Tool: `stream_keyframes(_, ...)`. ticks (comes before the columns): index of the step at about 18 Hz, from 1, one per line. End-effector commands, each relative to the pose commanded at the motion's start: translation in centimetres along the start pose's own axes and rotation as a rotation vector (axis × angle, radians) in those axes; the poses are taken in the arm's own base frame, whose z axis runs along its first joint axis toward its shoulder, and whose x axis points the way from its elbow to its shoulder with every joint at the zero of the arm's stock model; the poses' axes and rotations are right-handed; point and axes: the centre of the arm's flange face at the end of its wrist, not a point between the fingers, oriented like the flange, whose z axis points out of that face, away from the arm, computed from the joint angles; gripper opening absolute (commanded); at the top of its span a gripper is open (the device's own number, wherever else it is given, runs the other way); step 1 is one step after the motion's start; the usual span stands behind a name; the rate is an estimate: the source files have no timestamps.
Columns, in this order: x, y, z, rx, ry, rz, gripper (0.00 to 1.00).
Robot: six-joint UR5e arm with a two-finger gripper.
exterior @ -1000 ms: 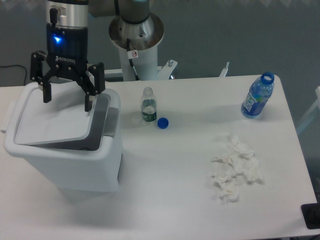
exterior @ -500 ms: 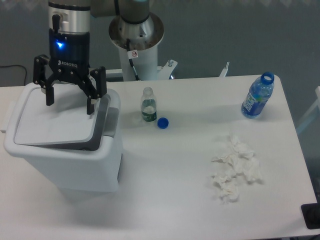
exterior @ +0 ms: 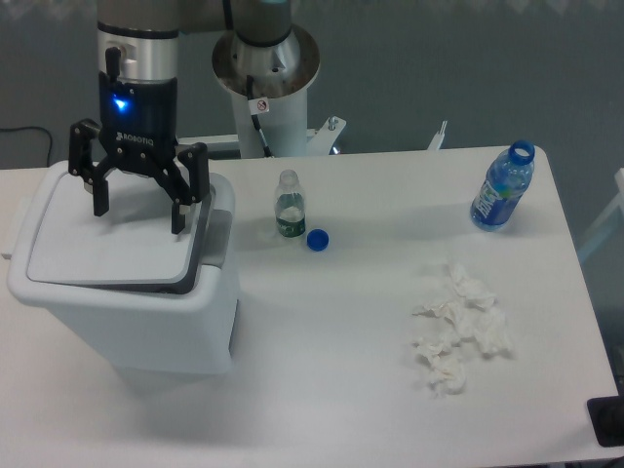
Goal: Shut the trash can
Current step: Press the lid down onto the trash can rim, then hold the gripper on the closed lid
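Observation:
The trash can (exterior: 146,327) is a big white bin at the table's left. Its flat white lid (exterior: 102,242) lies low over the opening, with a grey strip still showing along its right and front edges. My gripper (exterior: 137,220) hangs tilted over the far part of the lid. It is open, fingers spread wide, with nothing between them. The left fingertip (exterior: 98,208) and the right fingertip (exterior: 178,227) sit just above or on the lid; contact is unclear from this angle.
A small capless clear bottle (exterior: 289,206) stands mid-table with a blue cap (exterior: 317,239) beside it. A blue water bottle (exterior: 501,189) stands at the far right. Crumpled white tissues (exterior: 458,330) lie at the right front. The robot base (exterior: 265,83) rises behind the table.
The gripper has sunk a little lower over the lid. The lid has dropped a bit, showing less grey beneath it.

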Motion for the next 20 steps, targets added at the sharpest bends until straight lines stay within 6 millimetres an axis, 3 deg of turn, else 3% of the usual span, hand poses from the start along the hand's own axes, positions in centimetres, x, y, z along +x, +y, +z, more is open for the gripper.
stream_keyframes(5,-0.3,0.1,1.0,-0.015,0.006,-0.005,1.0)
stream_keyframes(20,-0.7,0.2,1.5,-0.024,0.005,-0.012,1.0)
